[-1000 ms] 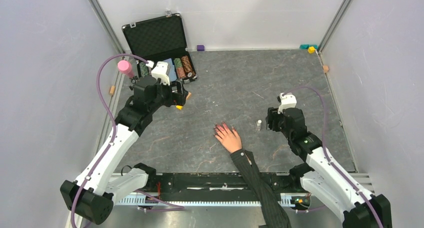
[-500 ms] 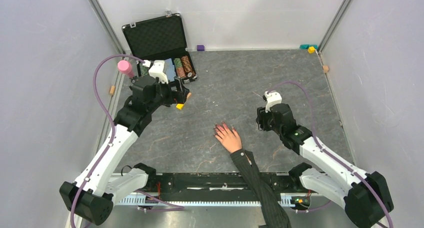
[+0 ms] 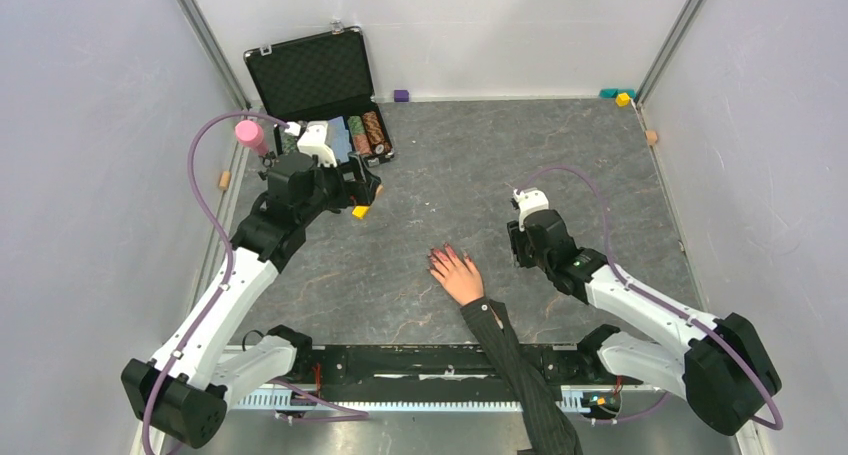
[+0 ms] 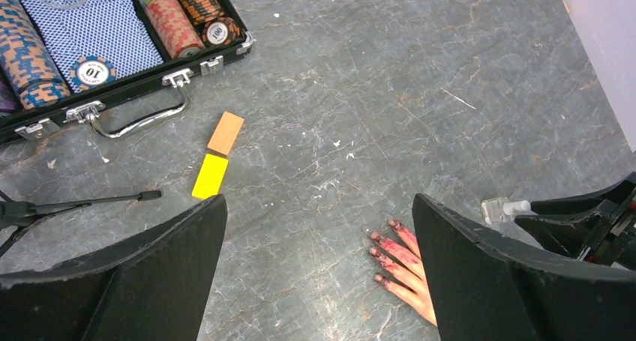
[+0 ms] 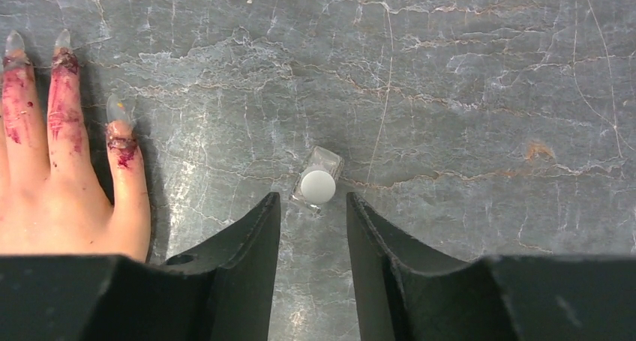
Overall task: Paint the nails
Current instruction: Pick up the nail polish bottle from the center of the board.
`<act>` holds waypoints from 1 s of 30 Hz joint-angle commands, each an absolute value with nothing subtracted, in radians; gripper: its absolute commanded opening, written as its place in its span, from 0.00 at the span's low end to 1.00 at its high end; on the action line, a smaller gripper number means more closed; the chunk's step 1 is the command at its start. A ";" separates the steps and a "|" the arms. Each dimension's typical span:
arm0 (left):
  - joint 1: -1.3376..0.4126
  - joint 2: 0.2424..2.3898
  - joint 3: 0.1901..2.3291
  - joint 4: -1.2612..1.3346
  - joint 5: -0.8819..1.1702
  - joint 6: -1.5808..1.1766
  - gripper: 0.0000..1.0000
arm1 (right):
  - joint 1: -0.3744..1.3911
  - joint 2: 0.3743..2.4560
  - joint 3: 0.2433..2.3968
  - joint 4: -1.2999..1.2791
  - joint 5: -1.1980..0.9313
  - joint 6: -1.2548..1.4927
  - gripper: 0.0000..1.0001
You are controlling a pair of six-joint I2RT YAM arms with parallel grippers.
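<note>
Above bottle [image 5: 318, 183]: right gripper [image 5: 312, 200] jaws apart, either side of white cap [image 5: 318, 186], not touching. Nails [image 5: 120, 110] near bottle, on hand [image 5: 52, 206]. Left gripper [image 4: 319, 202] gaping, empty, well apart from bottle. Risk: off-centre pinch topples bottle toward hand.

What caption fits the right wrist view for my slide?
Right end effector, jaws apart, lined up on a white-capped bottle standing beside a red-smeared hand.

We observe the hand [image 3: 462, 278] flat on the table [image 3: 450, 155], nails [image 3: 438, 259] clear, right gripper [image 3: 516, 247] just beside it.
</note>
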State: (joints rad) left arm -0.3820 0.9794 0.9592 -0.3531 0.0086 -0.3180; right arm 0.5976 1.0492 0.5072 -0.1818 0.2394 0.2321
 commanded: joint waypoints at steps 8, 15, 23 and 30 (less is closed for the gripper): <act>-0.382 0.961 0.882 -0.205 -0.131 -0.473 1.00 | 0.610 1.098 0.520 -0.120 0.282 0.247 0.33; -0.384 0.991 0.882 -0.186 -0.054 -0.524 1.00 | 0.612 1.096 0.484 -0.122 0.307 0.238 0.17; -0.384 1.094 1.023 -0.256 0.124 -0.461 1.00 | 0.611 1.069 0.493 -0.140 0.323 0.203 0.00; -0.385 1.174 1.106 -0.343 0.204 -0.324 1.00 | 0.612 1.066 0.549 -0.209 0.345 0.167 0.00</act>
